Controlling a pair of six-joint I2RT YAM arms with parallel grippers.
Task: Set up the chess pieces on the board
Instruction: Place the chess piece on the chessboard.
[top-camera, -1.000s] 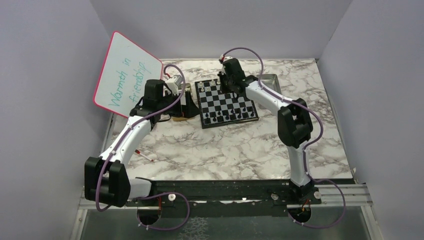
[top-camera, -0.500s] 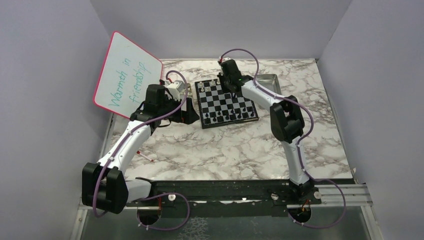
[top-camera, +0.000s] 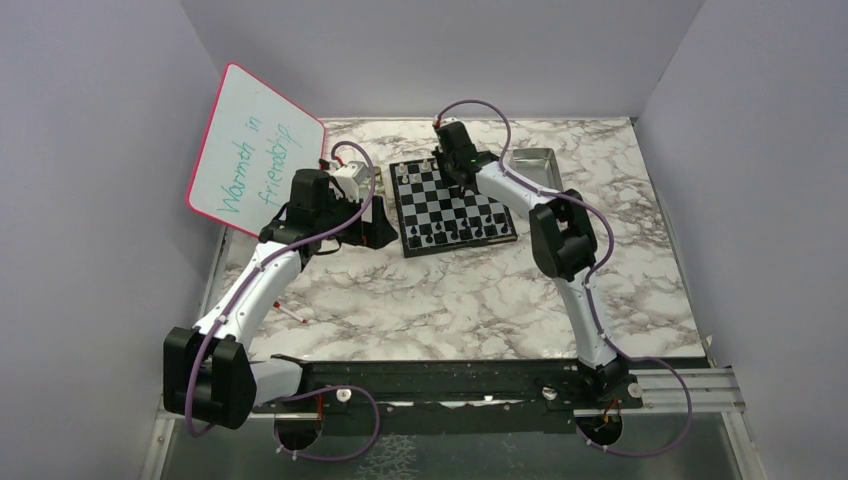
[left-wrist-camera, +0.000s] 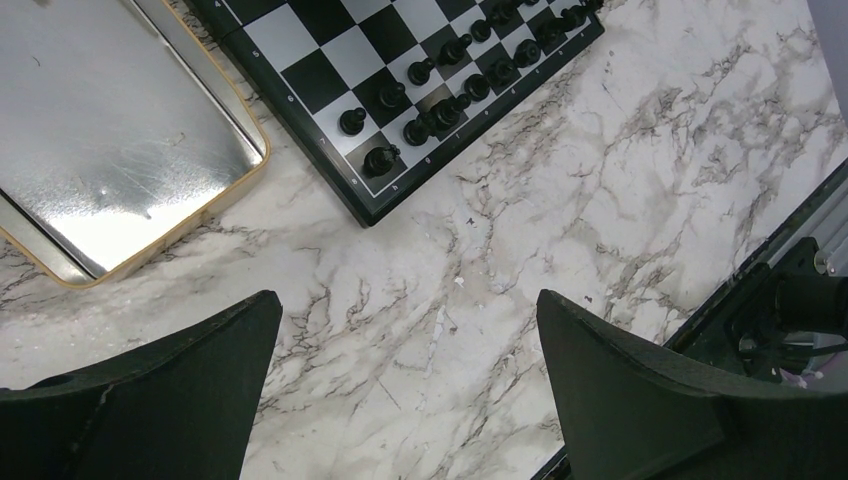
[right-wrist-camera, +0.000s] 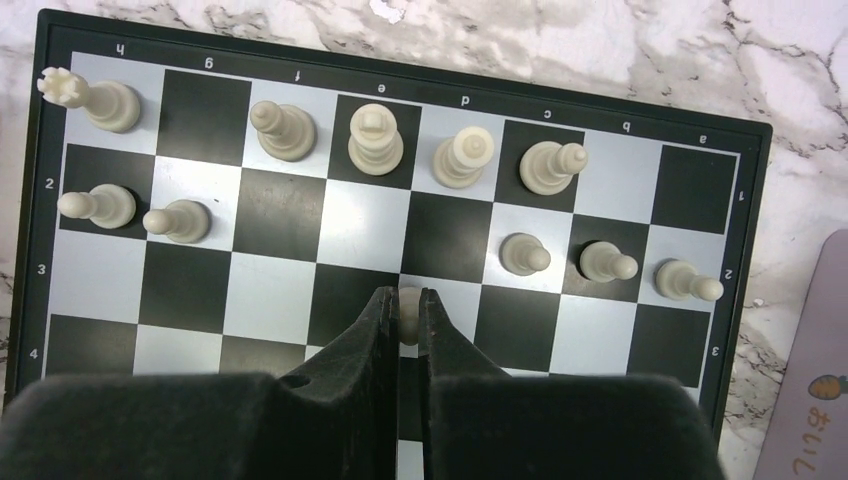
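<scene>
- The right fingers (right-wrist-camera: 370, 335) are closed narrow on a small pale piece (right-wrist-camera: 408, 318), held over the board (right-wrist-camera: 690, 190) just in front of the pale pawn row. Only its top shows, so its kind cannot be told.
- The board lies toward the far edge of the surface (top-camera: 450, 300), about midway along it.
- Other pale pieces (right-wrist-camera: 375, 140) stand in the two ranks by the far edge, with bare squares mid-row among the pawns.
- Black pieces (left-wrist-camera: 352, 121) line the board's near side.
- The left fingers (left-wrist-camera: 200, 380) stand wide and hold nothing, over bare marble off the board's near corner, beside a metal tray (left-wrist-camera: 110, 150).
- The step in hand appears to be seating a pale piece. The next move likely calls for a short carry to a bare square, an upright set-down and a clean release clear of neighbours.
</scene>
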